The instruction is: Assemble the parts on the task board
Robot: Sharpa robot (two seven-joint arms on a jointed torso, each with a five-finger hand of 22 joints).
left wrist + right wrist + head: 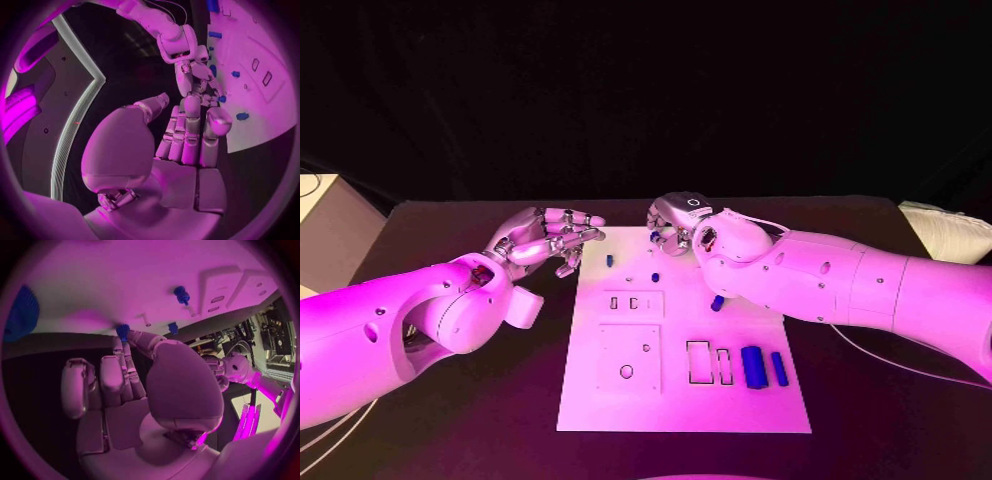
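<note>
Lying flat: the white board (678,400) sits in the middle of the black table (459,420), its long axis running away from the robot.
Bars: two blue bars (753,367) lie side by side near the board's right edge, long axes pointing away from the robot, just beside two upright slots (700,362).
Pegs: a small blue peg (610,260) lies close to the board's far left corner, long axis along the board's length; another blue piece (718,302) lies well in from the right edge, partly under the right forearm.
Left hand (548,240): hovers off the board's far left corner over bare table, fingers curled inward; nothing visible in them.
Right hand (684,226): over the board's far edge; a small blue piece (655,237) shows at its fingertips, but whether it is pinched cannot be told.
Open room: wide bare table on both sides of the board and at its near end; the near strip of the board is bare.
</note>
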